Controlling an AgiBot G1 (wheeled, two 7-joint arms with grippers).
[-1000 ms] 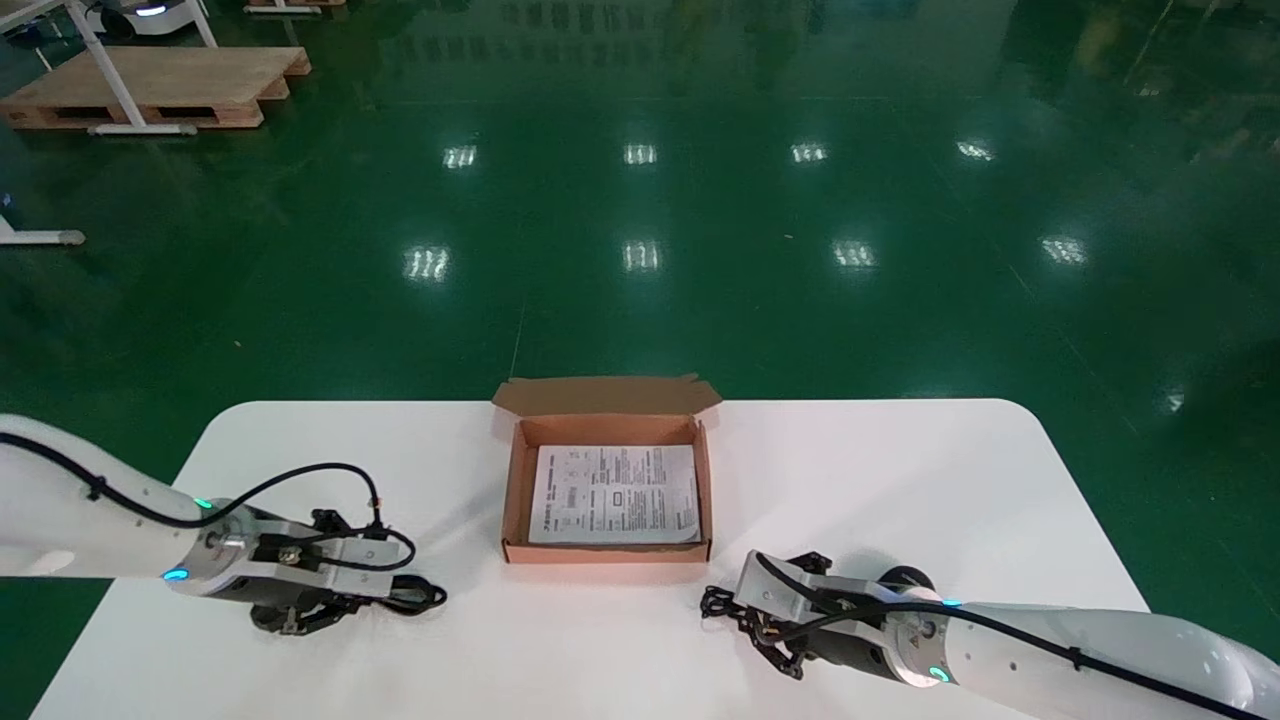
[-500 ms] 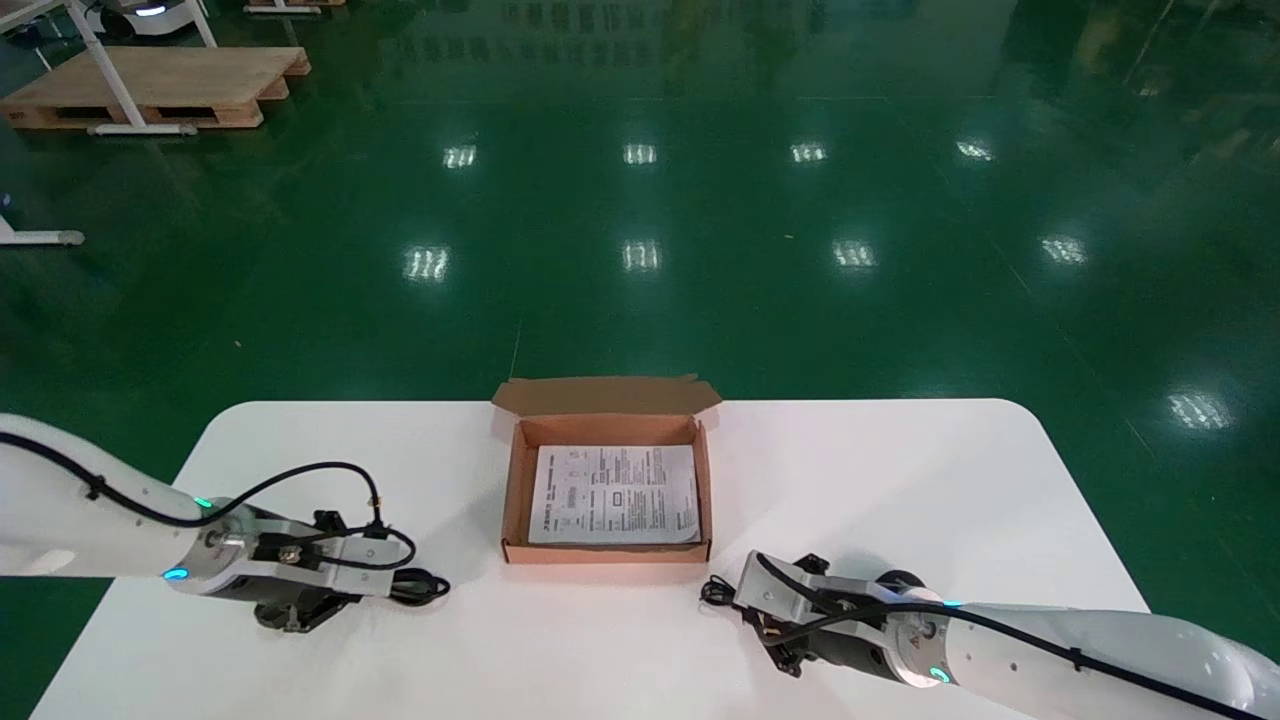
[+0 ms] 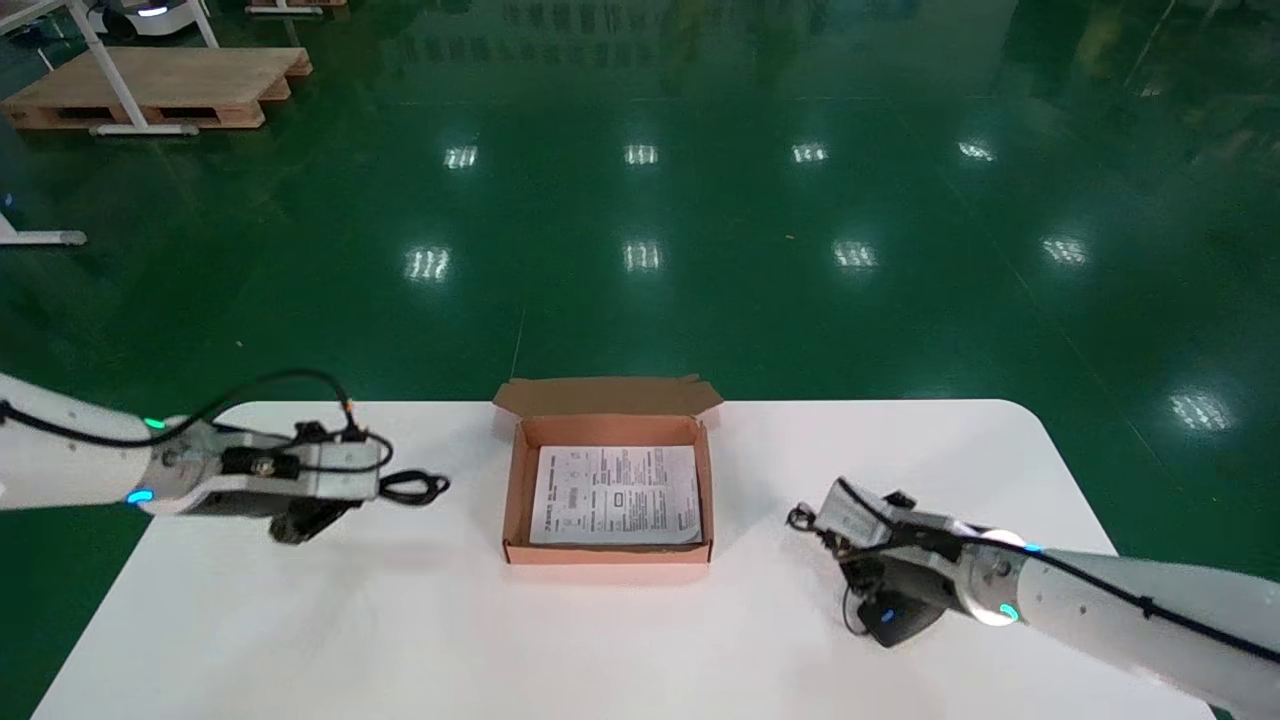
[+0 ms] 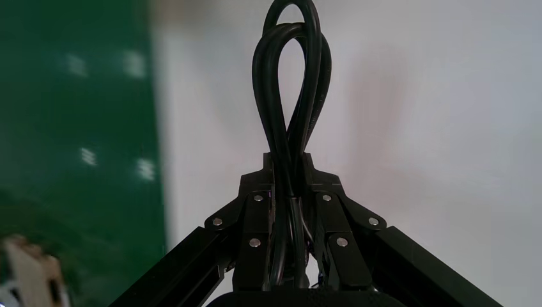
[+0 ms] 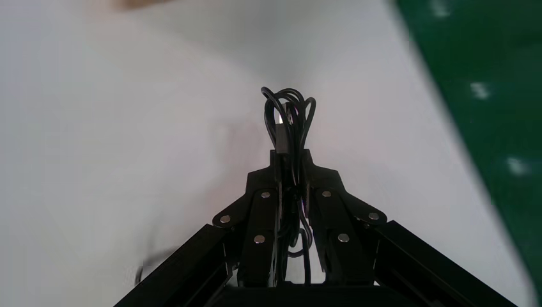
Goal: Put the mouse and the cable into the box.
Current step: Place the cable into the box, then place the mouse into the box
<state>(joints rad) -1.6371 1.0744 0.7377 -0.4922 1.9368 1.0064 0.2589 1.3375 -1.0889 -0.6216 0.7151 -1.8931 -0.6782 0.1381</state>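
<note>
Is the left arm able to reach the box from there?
Probably yes. The left gripper, shut on the cable, is beside the open box, and nothing stands between them.

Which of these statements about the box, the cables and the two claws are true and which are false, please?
1. The cardboard box is open, with a printed sheet lying in it. True.
2. The left claw is open and empty. False: it is shut on a looped black cable.
3. The right claw grips a thin coiled cord. True.
4. The mouse lies in the box. False: it is outside the box, on the robot's right of it, beneath the right claw.
</note>
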